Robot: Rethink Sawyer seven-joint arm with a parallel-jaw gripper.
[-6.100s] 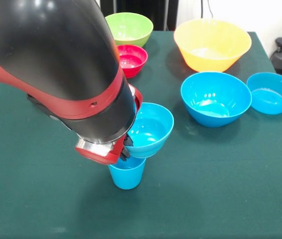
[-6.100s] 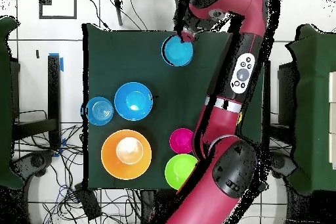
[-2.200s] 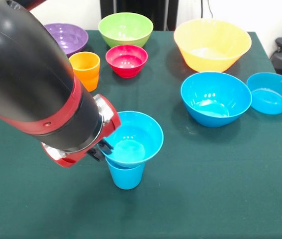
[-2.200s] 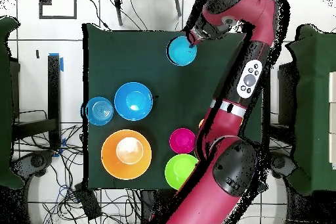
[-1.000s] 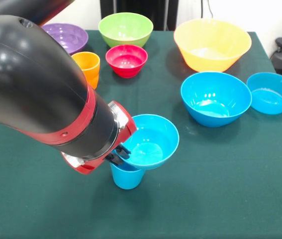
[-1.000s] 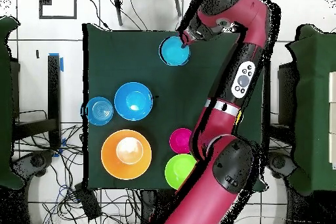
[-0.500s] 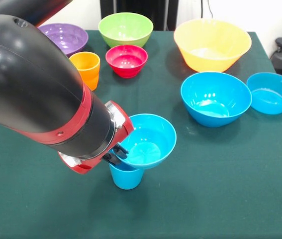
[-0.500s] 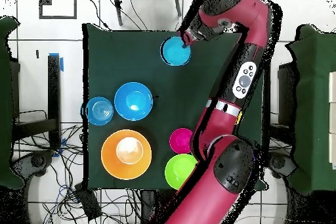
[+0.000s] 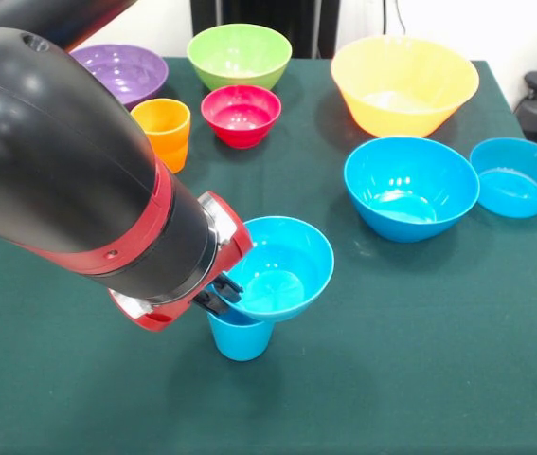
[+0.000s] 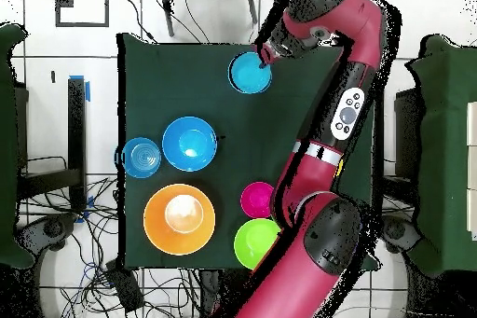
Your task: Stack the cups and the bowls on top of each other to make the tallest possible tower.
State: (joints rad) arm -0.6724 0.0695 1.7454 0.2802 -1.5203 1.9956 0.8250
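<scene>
Jaws (image 9: 223, 294) pinch the rim of a glossy blue plastic bowl (image 9: 277, 268), seating it on the blue plastic cup (image 9: 241, 338); next, level it, then release.

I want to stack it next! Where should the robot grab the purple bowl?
Probably by the rim, coming from above. The purple bowl sits upright and open, its thin rim exposed, and its wide rounded body looks too broad to pinch.

A dark green cloth (image 9: 420, 379) covers the table, with tangled cables (image 10: 112, 282) on the tiled floor (image 10: 93, 6) around.
</scene>
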